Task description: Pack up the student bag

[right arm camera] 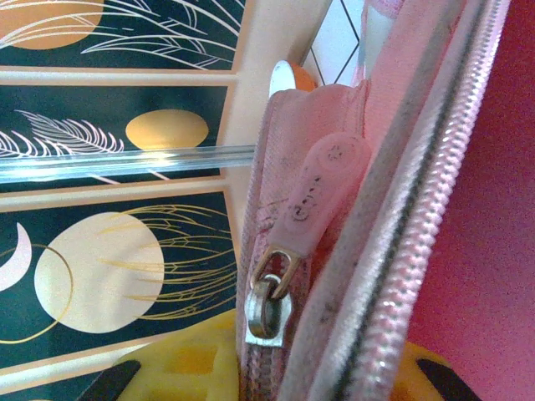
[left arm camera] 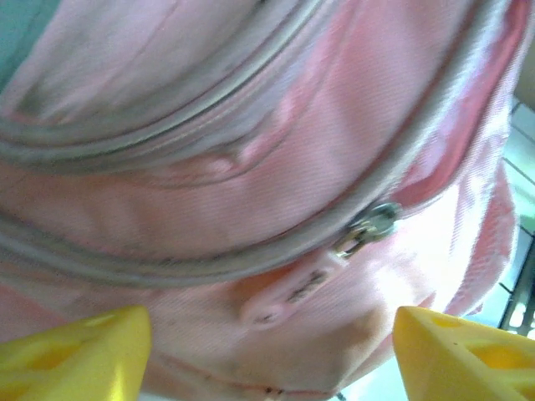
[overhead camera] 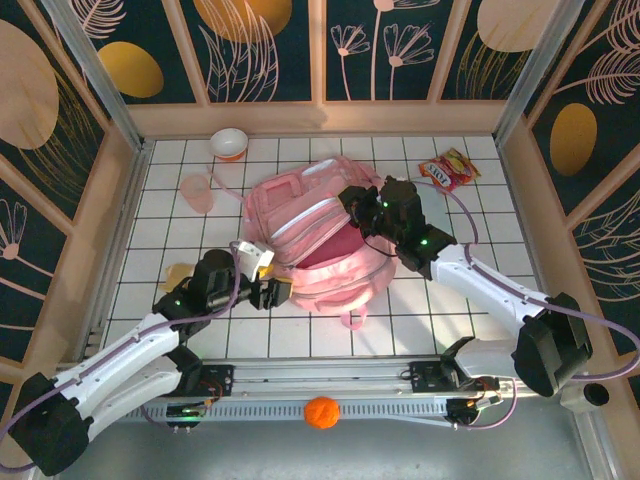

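Top external: right gripper tight on student bag rim, left gripper wide open.

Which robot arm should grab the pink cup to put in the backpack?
Left, probably. The left gripper is open and empty, and the pink cup is over on the left too. The right gripper is pinching the zipper edge of the pink backpack, apparently holding it open.
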Controlling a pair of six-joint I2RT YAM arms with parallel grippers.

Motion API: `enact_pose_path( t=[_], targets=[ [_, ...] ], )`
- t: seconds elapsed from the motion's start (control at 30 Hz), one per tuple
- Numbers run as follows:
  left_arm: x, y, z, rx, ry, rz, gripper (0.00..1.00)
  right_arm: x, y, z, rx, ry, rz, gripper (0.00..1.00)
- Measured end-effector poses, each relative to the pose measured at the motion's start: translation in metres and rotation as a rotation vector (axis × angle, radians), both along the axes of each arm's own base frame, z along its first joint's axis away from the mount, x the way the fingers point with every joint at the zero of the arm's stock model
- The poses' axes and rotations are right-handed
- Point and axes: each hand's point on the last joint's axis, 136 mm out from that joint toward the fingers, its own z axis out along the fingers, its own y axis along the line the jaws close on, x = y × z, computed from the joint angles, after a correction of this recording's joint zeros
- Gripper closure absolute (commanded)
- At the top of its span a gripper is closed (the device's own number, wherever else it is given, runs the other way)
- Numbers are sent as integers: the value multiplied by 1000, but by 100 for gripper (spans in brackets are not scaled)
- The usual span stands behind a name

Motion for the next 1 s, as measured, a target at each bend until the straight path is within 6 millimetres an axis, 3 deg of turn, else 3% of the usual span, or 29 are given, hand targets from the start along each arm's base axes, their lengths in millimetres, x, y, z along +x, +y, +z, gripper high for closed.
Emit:
enact_pose_path(
  t=[0.13, 0.33, 0.7, 0.83, 0.93, 1.0],
  targets=[
    [0, -8, 9, -41, -22, -35, 41, 1, -1, 1, 2, -2, -4, 100],
    [-4, -13, 10, -57, -22, -76, 67, 2, -2, 1, 2, -2, -5, 100],
    [-4, -18, 20, -85, -61, -105, 93, 2, -2, 1, 2, -2, -5, 100],
    [0, -17, 16, -71, -55, -82, 92, 2, -2, 1, 2, -2, -5, 100],
    [4, -14, 14, -59, -56, -55, 75, 2, -2, 1, 1, -3, -9, 100],
    [5, -14, 11, -57, -46, -47, 71, 2, -2, 1, 0, -4, -10, 100]
  ],
)
